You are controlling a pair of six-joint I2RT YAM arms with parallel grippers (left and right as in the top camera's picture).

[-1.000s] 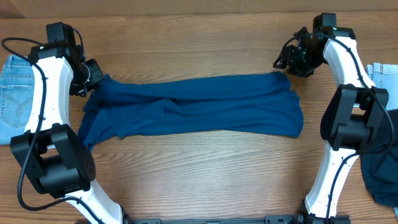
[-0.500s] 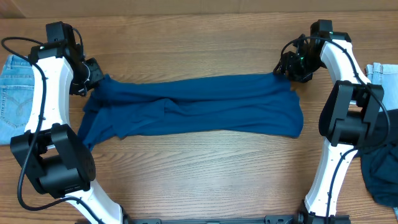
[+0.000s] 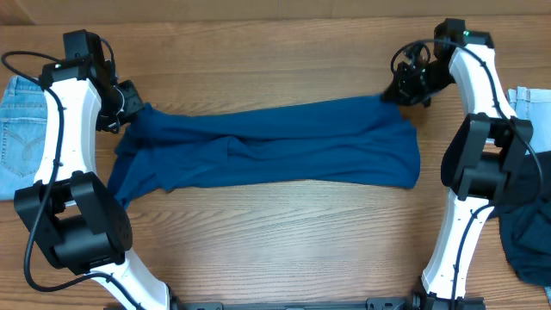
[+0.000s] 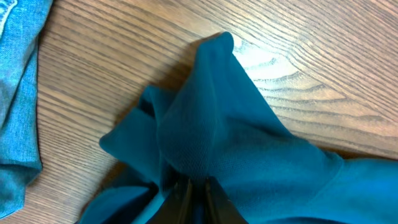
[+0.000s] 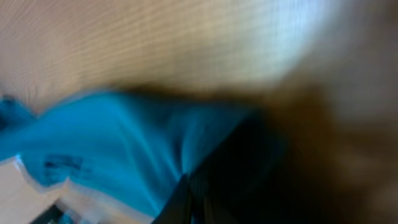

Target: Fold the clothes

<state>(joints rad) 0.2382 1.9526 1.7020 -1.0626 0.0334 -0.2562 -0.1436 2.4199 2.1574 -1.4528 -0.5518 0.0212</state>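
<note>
Lying between left end effector [image 3: 131, 108] and right end effector [image 3: 393, 95], the shirt [image 3: 275, 146] is clamped by both.

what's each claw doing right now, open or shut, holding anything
left claw: closed, pinching a corner of the wrinkly deep blue jersey shirt.
right claw: closed, apparently on the same shirt's opposite corner; wrist view is blurred.

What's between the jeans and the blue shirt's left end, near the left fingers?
Only bare wood: the left wrist view shows a strip of table between the jeans and the blue shirt, which don't touch.
</note>
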